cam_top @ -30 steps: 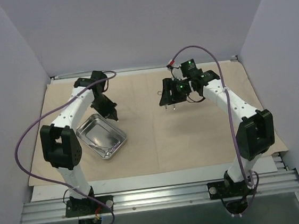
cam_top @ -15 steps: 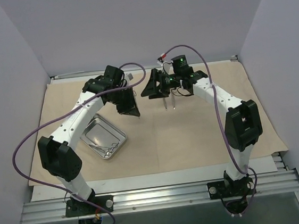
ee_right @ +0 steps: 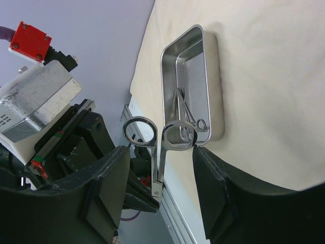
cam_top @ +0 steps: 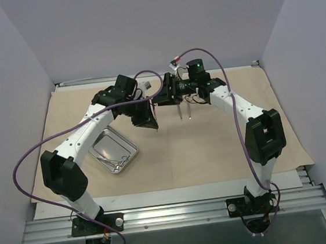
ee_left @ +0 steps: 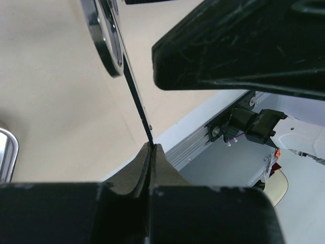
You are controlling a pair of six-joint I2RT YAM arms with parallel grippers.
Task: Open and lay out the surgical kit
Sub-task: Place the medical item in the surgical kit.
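While both arms reach in over the table centre, surroundings: a beige cloth wrap (cam_top: 212,146) lies spread flat over the table top, with an aluminium rail (cam_top: 173,214) along its near edge.
Steel tray (cam_top: 113,143): rests on the cloth at 8 o'clock from the left gripper, well apart from both grippers.
Tray contents: several thin ring-handled instruments (ee_right: 184,109) lie along the tray floor.
Obstruction, top view: the left forearm crosses above the far corner of the tray and hides part of its rim.
Obstruction, left wrist view: a black finger of the right gripper fills the upper right of the picture.
Held instrument (ee_right: 157,168): one scissor-like tool hangs in the air between the two grippers, clear of the cloth.
Left gripper (ee_left: 151,152): fingers pressed together on the thin blade end of the tool.
Right gripper (ee_right: 160,152): at 1 o'clock from the left gripper, fingers spread wide with the two ring handles (ee_right: 139,132) between them.
Contact, right fingers to rings: cannot be told.
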